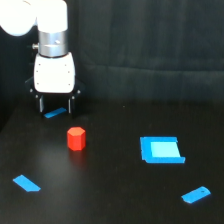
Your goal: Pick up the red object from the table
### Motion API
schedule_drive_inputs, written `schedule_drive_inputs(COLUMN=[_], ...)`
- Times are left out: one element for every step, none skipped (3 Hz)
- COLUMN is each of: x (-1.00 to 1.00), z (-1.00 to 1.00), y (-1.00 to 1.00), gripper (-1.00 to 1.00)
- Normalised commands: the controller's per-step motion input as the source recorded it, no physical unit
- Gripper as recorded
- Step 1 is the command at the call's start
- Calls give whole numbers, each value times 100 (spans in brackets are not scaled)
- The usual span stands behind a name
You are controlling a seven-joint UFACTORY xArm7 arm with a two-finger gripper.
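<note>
Black all round on my screen: a dark pleated curtain (pixel 150 45) hangs at the back, and the table (pixel 115 200) spreads out in front of it, slightly glossy, flat and plain. I've got the arm up in the exterior view's left corner, smooth white shell with a ribbed silver collar above a rounded white wrist block. Below that block sits the gripper (pixel 57 106), two short black fingers (pixel 41 104) pointing straight down, spread apart with a clear gap between them and nothing held. Their tips sit low, near the table; I can't tell whether they touch it.

Right behind that gap, peeking through between the fingers, I see a thin blue sliver (pixel 55 113), flat and slightly slanted.

Now the red object (pixel 76 138): a small faceted block, bright red-orange, flat hexagonal top, crisp upright side faces, standing on the table. It's in front of the fingers, nearer the camera, and a touch toward the exterior view's right of them. Near, but clearly apart, no contact.

Further off from the fingers, toward the exterior view's right, lies a blue square tile (pixel 161 150), flat, with a paler face and darker edges. Nearer the camera, near the corner, a blue rounded strip (pixel 196 194). On the near side below the fingers, well apart, rests a blue slanted bar (pixel 26 183), flat and thin.
</note>
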Motion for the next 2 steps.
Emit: schedule_drive_inputs(x=[73, 72], z=[-3, 12], y=[-43, -74], gripper=[99, 96])
